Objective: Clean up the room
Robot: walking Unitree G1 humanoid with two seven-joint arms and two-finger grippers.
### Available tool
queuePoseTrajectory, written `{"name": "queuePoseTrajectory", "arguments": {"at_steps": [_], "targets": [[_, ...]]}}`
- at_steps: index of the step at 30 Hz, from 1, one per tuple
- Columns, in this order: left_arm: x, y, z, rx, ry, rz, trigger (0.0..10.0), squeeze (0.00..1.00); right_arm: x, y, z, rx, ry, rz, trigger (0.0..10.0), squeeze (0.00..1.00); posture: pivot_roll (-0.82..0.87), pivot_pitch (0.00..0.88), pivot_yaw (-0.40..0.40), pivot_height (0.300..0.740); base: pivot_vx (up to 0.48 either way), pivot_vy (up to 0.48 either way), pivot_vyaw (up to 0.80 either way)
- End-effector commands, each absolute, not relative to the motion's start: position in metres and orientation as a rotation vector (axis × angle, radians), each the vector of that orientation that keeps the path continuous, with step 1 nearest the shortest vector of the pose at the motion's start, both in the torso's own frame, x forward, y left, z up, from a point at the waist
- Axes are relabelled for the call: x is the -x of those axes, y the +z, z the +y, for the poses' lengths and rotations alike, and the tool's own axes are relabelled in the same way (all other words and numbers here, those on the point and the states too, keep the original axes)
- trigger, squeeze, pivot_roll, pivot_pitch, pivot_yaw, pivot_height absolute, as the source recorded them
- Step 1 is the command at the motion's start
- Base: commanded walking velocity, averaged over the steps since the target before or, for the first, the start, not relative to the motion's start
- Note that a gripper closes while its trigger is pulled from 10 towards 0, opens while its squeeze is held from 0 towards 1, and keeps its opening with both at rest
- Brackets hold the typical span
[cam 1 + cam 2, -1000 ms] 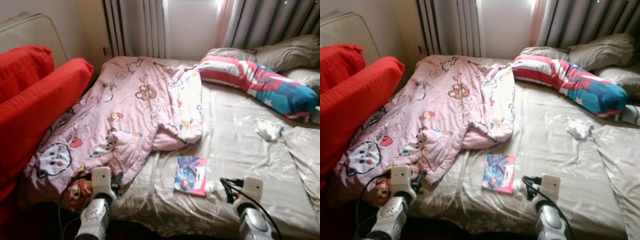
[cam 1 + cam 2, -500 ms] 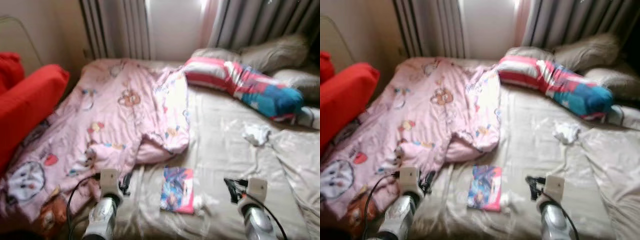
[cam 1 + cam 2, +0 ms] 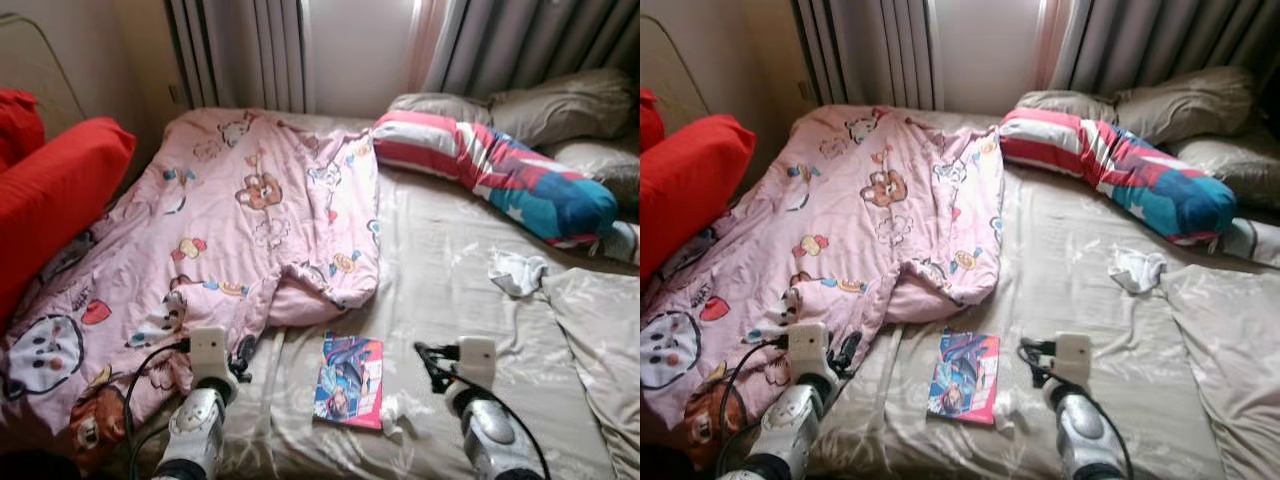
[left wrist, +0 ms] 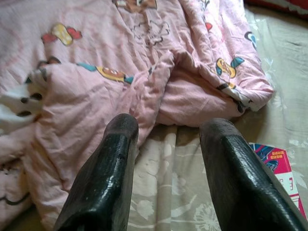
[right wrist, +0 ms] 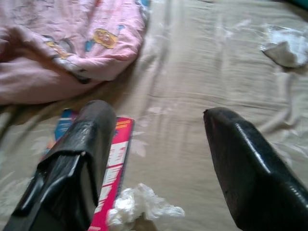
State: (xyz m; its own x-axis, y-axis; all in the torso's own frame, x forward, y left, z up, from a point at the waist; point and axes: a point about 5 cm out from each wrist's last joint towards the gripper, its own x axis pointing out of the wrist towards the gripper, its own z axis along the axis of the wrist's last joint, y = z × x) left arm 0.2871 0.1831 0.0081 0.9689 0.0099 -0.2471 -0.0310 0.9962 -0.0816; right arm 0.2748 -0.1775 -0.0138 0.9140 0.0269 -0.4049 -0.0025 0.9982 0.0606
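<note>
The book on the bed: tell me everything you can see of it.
The book is thin and flat, with a glossy cover in blue, pink and red that carries cartoon figures; the right wrist view shows a pink edge with pale lettering. It lies closed, face up, on the beige sheet near the foot of the bed, just below the folded corner of the pink quilt and apart from it. A crumpled clear plastic wrapper lies against its lower right corner. No gripper touches it.

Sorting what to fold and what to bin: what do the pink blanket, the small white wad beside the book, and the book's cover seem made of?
Pink blanket: soft padded fabric, matte, puffy folds with printed cartoons. White wad: probably crumpled clear plastic film, thin and shiny. Book cover: likely glossy printed paper or card, flat and brightly coloured.
</note>
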Motion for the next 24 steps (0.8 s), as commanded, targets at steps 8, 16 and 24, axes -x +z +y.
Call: {"name": "queuePoseTrajectory", "arguments": {"at_steps": [8,16,24], "targets": [[-0.2861,0.0056,0.1856,0.093,0.025,0.272,10.0,0.00,-0.2768,-0.0134,-0.1780,-0.053,0.013,0.436,10.0,0.00,-0.03,0.036,-0.032,0.680,0.000,0.000,0.00],[-0.2852,0.0041,0.1858,0.095,0.026,0.282,10.0,0.00,-0.2775,-0.0121,-0.1788,-0.046,0.009,0.424,10.0,0.00,-0.03,0.040,-0.032,0.670,0.000,0.000,0.00],[-0.2828,0.0009,0.1874,0.094,0.027,0.304,10.0,0.00,-0.2782,-0.0130,-0.1731,-0.054,0.037,0.439,10.0,0.00,-0.04,0.032,-0.029,0.655,0.000,0.000,0.00]]}}
